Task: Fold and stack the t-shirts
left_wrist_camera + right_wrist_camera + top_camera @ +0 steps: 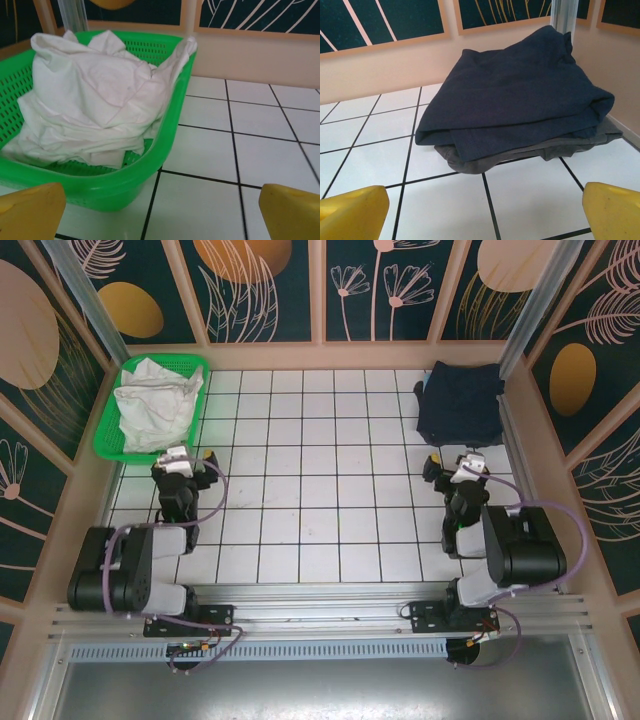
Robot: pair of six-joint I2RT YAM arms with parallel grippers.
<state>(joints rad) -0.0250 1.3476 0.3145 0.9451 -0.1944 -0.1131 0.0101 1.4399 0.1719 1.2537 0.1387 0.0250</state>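
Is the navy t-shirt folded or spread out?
Folded: the navy t-shirt lies as a compact, doubled-over bundle with layered edges, atop a grey garment.

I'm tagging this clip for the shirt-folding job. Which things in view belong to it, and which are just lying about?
Belong to the job:
- crumpled off-white cotton t-shirts, heaped in the green plastic mesh basket
- folded dark navy t-shirt, on top of a folded dark grey garment, probably the stack

Just lying about:
- the green plastic mesh basket itself, only a container
- white tiled table
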